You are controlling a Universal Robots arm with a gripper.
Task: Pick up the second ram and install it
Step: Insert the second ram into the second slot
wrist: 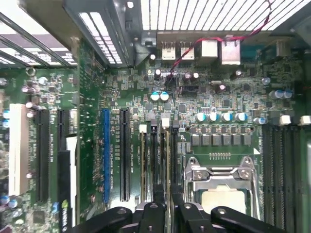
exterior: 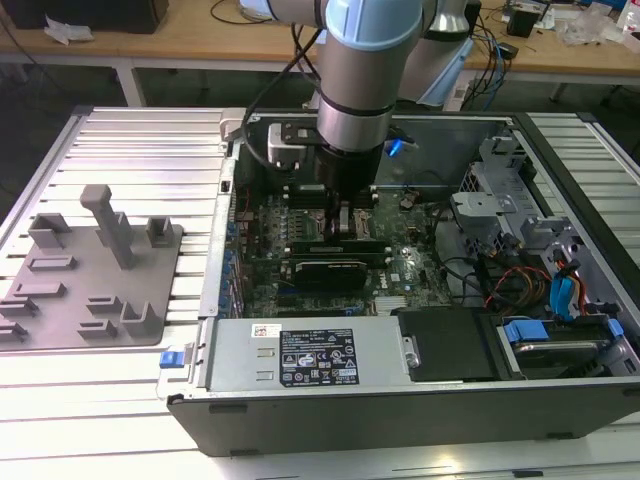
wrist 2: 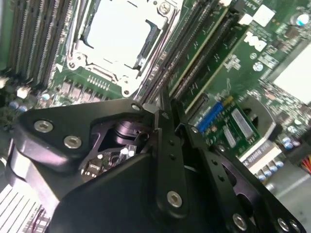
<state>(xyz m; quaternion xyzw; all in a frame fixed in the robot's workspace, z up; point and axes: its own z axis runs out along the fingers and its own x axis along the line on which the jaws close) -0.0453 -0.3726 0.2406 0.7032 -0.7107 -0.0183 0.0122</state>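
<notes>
From my remote station, I watch the grey-and-blue robot arm (exterior: 355, 70) reach down into the open black desktop computer case (exterior: 400, 400), its black metal gripper (exterior: 345, 215) poised over the green motherboard (exterior: 400, 270) beside the silver CPU socket (wrist: 221, 187).

In the second wrist view, the black fingers (wrist 2: 167, 141) stand drawn nearly together, pinching what appears to be the top edge of the second ram (wrist 2: 192, 60), a thin, long green circuit-board stick standing on edge in one of the long black memory slots (wrist 2: 214, 51) next to the socket. In the first wrist view, the gripper (wrist: 167, 206) sits directly over that same bank of slots (wrist: 158, 155), the stick's edge running away from the fingertips. I cannot tell whether the stick is fully seated or whether the slot's white end clips (wrist 2: 245, 19) have latched.

I judge the stick light, stiff and fragile: a flat board that will not bend kindly, with small chips on its faces and contacts along its lower edge. The sensible hold is on the bare upper edge near the middle, squeezing across the thin faces, so pressure goes straight down into the slot and neither end tips.

The grey plastic parts fixture (exterior: 90, 270) lies on the ribbed white table (exterior: 150, 150), at the exterior view's left.
</notes>
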